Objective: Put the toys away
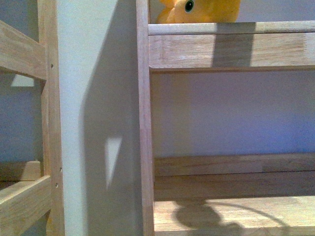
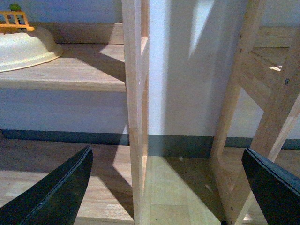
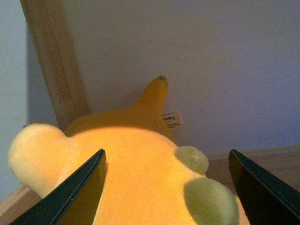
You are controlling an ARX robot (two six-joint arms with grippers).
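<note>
A yellow-orange plush toy (image 1: 202,11) with a black glossy eye lies on the upper wooden shelf (image 1: 231,46), seen at the top edge of the front view. In the right wrist view the plush toy (image 3: 140,173) fills the foreground, with pale spots and a white tag, resting against the wall. My right gripper (image 3: 168,187) is open, its dark fingers (image 3: 79,192) spread on either side of the toy. My left gripper (image 2: 168,187) is open and empty, well above the floor, facing a wooden shelf upright (image 2: 136,117). Neither gripper shows in the front view.
Wooden shelf frames stand against a pale wall; an upright post (image 1: 144,123) divides the front view and a lower shelf board (image 1: 231,211) lies below. A cream bowl (image 2: 23,49) and an orange toy fence (image 2: 16,21) sit on an upper shelf. A dark skirting strip (image 2: 178,143) runs along the floor.
</note>
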